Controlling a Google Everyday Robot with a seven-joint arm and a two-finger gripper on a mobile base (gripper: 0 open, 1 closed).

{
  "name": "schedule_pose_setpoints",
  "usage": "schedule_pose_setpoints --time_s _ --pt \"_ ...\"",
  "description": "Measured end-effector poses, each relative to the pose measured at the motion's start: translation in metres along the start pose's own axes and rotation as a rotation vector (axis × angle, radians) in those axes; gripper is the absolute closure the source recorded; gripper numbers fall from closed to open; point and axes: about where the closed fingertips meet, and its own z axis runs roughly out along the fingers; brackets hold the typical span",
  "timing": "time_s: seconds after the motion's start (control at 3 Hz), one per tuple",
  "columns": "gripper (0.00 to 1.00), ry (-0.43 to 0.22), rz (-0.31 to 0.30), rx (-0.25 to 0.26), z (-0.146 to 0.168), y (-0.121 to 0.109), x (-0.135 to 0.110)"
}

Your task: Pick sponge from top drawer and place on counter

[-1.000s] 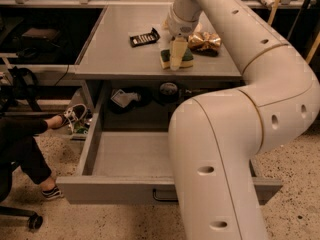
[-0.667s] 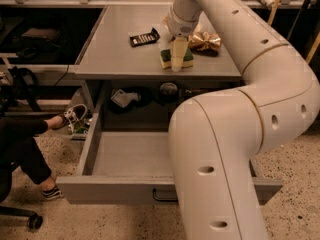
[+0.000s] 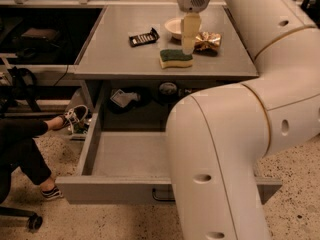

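1. So, the sponge (image 3: 175,59) is seen lying flat on the counter (image 3: 115,54), green side up, close to the near edge and right of centre. It is judged to be set down already, since it is fully supported by the surface.
2. The gripper (image 3: 188,49) is hung at a slant above the counter, either clear of the sponge or touching it; which one can't be told. Whether it is open or closed can't be told either, and nothing is seen lifted in it.
3. The top drawer (image 3: 110,190) is pulled well out toward the near side, presumably so its inside could be reached from above. No sponge is seen in it.
4. A white bowl (image 3: 172,29), a gold foil bag (image 3: 207,41) and a black packet (image 3: 144,37) are sat further back on the counter, so the sponge is given a free patch in front of them.
5. The task is judged nearly done. Only a clean retreat upward is needed, without the sponge being dragged over the near edge.
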Motion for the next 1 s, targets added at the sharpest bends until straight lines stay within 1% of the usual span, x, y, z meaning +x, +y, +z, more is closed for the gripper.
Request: schedule_pose_setpoints --time_s 0.33,0.67,1.0 --pt "0.00 0.100 0.135 0.103 -0.124 0.014 0.034" --pt "0.00 0.144 0.285 0.245 -0.236 0.040 0.067" --pt "0.00 0.140 0.301 0.295 -0.253 0.038 0.070"
